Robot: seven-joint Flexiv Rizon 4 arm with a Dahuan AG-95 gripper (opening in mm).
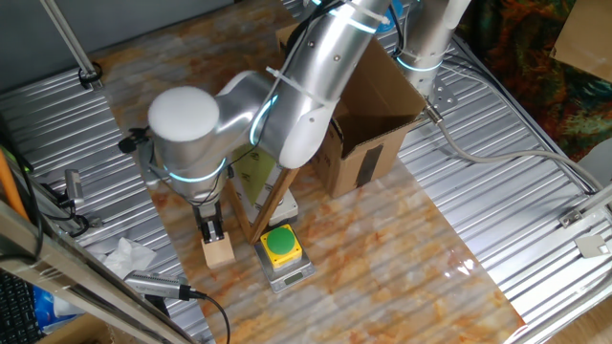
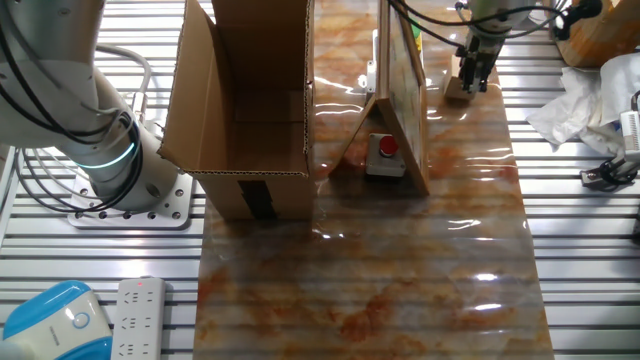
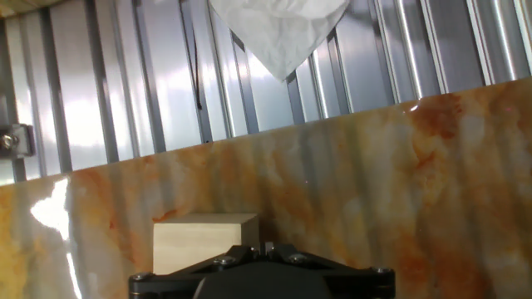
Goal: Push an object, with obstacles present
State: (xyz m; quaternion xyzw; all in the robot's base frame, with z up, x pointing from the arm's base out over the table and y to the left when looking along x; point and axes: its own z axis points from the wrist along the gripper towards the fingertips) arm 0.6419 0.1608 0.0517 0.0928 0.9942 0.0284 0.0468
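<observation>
Pincer point(image 1: 212, 229) sat low at the lower left of one fixed view, fingertips down against the back top edge of the wooden cube point(image 1: 218, 251). Fingers looked drawn together, nothing held between them, which fits a push rather than a grasp: a narrow closed tip makes a solid ram. Hand view showed the cube point(image 3: 205, 242) to the left of the fingertips at bottom centre, so contact was not squared up on the face.

Cube stood on the marbled counter point(image 1: 382, 258) near its edge, the ribbed metal surround just beyond it. Crumpled white paper point(image 3: 278, 29) lay out on that metal, top of the hand view, well apart from the cube.

Just beside the cube, the yellow button point(image 1: 279, 244) on its grey base, close enough that a sideways drift would probably clip it. Behind the button the wooden-framed board point(image 1: 263, 191) leaned upright, walling off that side. I'd judge the arm came in on the cube's outer side to stay clear of both.

Farther back, the cardboard box point(image 1: 368, 134) stood open, well apart from the cube, upper middle of the frame.
</observation>
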